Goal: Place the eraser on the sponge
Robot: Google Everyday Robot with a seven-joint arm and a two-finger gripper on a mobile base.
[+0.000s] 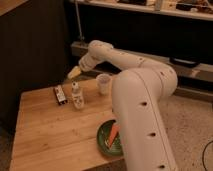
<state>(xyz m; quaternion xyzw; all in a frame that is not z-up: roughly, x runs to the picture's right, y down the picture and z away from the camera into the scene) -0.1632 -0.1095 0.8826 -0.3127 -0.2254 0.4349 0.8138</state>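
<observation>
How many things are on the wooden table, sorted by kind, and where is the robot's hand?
Eraser: 1
Bottle: 1
Cup: 1
Plate: 1
Carrot: 1
Total: 5
The hand hovers open above the back of the table, behind the eraser and bottle.

no legible text anywhere

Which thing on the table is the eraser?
Find the far left part of the wooden table. There the eraser lies beside the white bottle, with the gripper hanging near them. It is flat and dark with a pale label; the bottle stands upright.
</observation>
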